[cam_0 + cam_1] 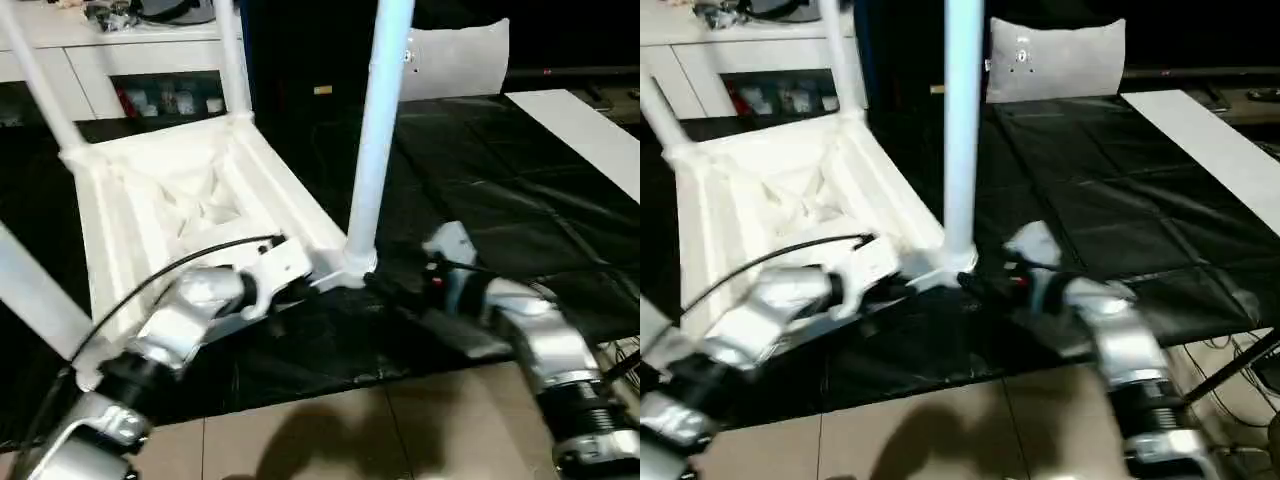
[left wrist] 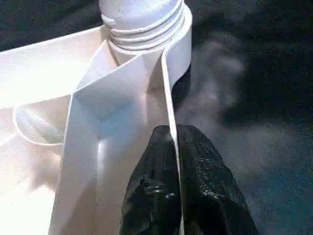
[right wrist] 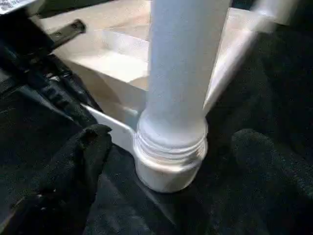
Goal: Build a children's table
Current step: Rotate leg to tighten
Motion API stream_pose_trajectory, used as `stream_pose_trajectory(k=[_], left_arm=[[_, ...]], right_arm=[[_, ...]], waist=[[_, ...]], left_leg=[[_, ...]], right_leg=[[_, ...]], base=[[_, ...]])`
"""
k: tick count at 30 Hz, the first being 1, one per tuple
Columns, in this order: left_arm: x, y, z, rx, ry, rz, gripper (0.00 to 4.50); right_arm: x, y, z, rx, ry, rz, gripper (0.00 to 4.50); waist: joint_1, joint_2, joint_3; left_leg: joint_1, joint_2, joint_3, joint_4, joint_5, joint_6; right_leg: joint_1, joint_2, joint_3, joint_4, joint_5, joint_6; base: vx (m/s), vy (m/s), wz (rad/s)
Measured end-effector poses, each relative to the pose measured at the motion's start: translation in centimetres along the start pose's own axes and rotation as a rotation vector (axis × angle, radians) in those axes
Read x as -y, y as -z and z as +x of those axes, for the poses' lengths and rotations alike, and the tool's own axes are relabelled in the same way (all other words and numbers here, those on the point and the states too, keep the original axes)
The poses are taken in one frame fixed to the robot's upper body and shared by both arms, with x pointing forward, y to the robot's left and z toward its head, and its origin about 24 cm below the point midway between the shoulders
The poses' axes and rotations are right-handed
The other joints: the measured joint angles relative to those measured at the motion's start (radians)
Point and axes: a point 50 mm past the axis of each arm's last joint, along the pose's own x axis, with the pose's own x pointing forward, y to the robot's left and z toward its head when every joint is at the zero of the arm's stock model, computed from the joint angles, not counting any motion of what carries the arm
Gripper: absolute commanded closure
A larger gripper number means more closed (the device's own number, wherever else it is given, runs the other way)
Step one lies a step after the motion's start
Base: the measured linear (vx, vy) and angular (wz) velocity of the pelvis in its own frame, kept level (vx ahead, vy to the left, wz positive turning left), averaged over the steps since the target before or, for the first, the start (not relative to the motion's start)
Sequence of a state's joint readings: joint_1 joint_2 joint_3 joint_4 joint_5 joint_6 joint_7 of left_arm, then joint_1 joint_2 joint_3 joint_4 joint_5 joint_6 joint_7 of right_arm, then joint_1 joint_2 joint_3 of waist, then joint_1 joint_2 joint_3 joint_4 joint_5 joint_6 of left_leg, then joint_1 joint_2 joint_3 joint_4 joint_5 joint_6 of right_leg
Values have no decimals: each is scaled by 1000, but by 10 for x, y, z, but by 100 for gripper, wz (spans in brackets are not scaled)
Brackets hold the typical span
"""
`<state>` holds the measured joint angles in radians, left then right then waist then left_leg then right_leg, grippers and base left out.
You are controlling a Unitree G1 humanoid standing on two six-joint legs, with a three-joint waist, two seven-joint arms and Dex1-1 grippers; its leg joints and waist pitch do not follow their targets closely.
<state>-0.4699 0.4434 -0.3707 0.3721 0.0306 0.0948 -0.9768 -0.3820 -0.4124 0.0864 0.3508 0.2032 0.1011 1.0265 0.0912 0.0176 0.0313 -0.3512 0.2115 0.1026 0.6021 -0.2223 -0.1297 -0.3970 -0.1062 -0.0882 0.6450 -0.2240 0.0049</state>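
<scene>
at the table top's [image 1: 170, 200] near corner, about five o'clock on the upside-down top lying on the black cover [image 1: 480, 170], the leg [image 1: 375, 130] still shows thread. left gripper [image 2: 173, 142] pinches the rim; right gripper [image 3: 171, 161] stands open around the leg: close squarely, twist it home.

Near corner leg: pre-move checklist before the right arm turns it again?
1. Leg seated in the corner socket: not ok, thread rings show above the socket rim.
2. Left tool bracing the table top: ok, its fingers pinch the edge rib next to that socket.
3. Right tool on the leg: not ok, its fingers sit apart on either side of the leg base, not closed on it.
4. Leg upright: ok, it rises roughly straight in the head views.
5. Other legs fitted: ok for the two far corners; how tight they are, cannot tell.
</scene>
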Motion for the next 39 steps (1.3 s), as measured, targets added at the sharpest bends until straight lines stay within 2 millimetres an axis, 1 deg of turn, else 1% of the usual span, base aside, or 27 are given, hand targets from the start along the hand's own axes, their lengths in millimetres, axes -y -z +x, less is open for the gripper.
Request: stream_pose_trajectory(k=[2,3,4,8,9,11,13,14,17,18,19,21,25,28,35,37,39], left_arm=[[2,2,-4,9,46,15,450],[3,2,-5,10,74,26,450],[4,1,-6,14,98,40,450],[10,1,-9,21,203,86,450],[12,1,-9,26,231,93,450],[15,0,-8,34,267,103,450],[18,-2,-7,41,311,121,450],[19,-2,-7,42,328,128,450],[22,-4,-6,46,356,148,450],[22,-4,-5,48,361,153,450],[22,-5,-5,50,362,159,450],[22,-5,-5,53,369,166,450],[22,-5,-5,53,372,167,450],[22,-5,-6,52,371,166,450],[20,-3,-6,48,357,92,450],[21,-3,-5,52,329,57,450],[21,-2,-6,48,277,7,450]], right_arm=[[0,-2,-5,-6,-47,-19,19],[-1,-4,-6,-2,-84,-23,35],[-3,-4,-7,-4,-119,-25,35],[-9,-3,-11,-41,-258,-34,66],[-11,-3,-10,-41,-293,-45,91],[-14,-3,-9,-39,-326,-55,91],[-17,-3,-7,-39,-371,-48,111],[-17,-3,-7,-35,-386,-41,132],[-19,-3,-5,-37,-435,-27,156],[-20,-2,-4,-43,-454,-14,167],[-21,0,-4,-51,-468,-1,167],[-23,3,-3,-61,-495,17,188],[-24,3,-3,-63,-509,27,224],[-24,3,-3,-63,-509,28,241],[-24,4,-1,-58,-483,41,251],[-27,5,3,-41,-446,57,251],[-29,6,7,-22,-370,77,252]], waist=[[7,0,0],[9,0,0],[10,0,0],[16,-1,1],[18,-1,1],[22,-1,1],[23,-2,1],[23,-2,1],[21,-2,1],[20,-3,0],[20,-3,0],[20,-3,1],[21,-3,1],[21,-3,0],[18,-2,0],[13,-2,0],[6,-2,0]], left_leg=[[-1,0,0,0,0,1],[-1,-1,1,0,0,1],[-1,-1,3,0,0,2],[-1,-2,6,0,0,6],[-1,-2,6,0,0,6],[-1,-2,7,0,0,7],[0,-2,9,0,0,7],[0,-2,9,0,0,7],[1,-2,11,0,0,7],[2,-2,12,0,0,7],[2,-2,12,0,0,7],[1,-2,13,0,0,7],[2,-2,14,0,-1,8],[2,-2,14,0,-1,8],[3,-2,15,0,-1,8],[4,-2,16,0,0,8],[5,-2,16,0,0,5]], right_leg=[[0,0,0,0,0,0],[0,-1,1,0,0,0],[0,-2,2,0,0,0],[-1,-4,4,-1,0,0],[-1,-4,4,-1,0,0],[-1,-4,5,-1,0,0],[-1,-4,6,-1,0,0],[-1,-4,7,-1,0,0],[-2,-4,9,0,0,0],[-2,-4,10,0,0,0],[-2,-3,10,0,0,0],[-3,-3,12,1,0,0],[-3,-3,13,0,0,0],[-3,-3,13,1,0,0],[-3,-2,15,1,1,-1],[-3,-2,16,1,3,0],[-3,-2,17,1,6,0]], base=[[0,0,0],[0,0,0],[0,0,0],[0,0,0],[0,0,0],[0,0,0],[0,0,0],[0,0,0],[0,0,0],[0,0,0],[0,0,0],[0,0,0],[0,0,0],[0,0,0],[0,0,0],[0,0,0],[0,0,0]])
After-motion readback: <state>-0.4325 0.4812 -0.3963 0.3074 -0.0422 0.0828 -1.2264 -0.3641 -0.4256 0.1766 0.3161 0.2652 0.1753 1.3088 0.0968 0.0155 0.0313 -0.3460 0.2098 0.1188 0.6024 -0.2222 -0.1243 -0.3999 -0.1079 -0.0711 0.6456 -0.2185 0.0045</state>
